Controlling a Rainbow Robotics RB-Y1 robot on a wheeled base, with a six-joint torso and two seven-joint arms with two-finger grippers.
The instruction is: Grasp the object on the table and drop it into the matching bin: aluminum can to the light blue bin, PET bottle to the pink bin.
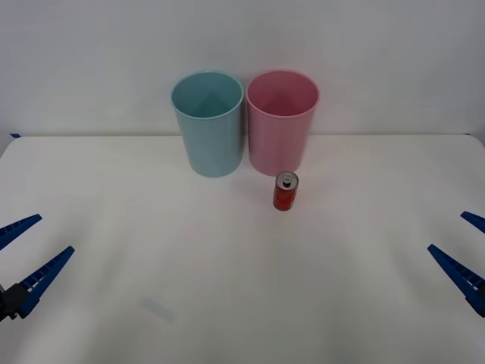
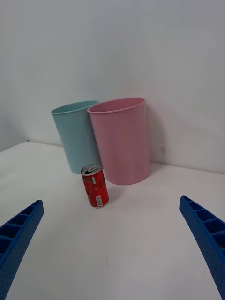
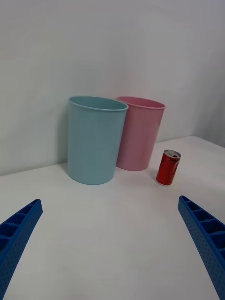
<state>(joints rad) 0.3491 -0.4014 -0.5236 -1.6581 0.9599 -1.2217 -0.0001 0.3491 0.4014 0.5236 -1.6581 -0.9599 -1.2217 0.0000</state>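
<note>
At the near table edges the left gripper and right gripper both wait with fingers spread wide — ahead, nearer the right one, the aluminum can stands upright on the table, just before the pink bin — the light blue bin touching it leftward.

This looks like a bare test lab: a flat, plain white counter pushed against a blank white wall, with no furniture, shelving or household clutter, and a strip of blue tape at its far corner.
</note>
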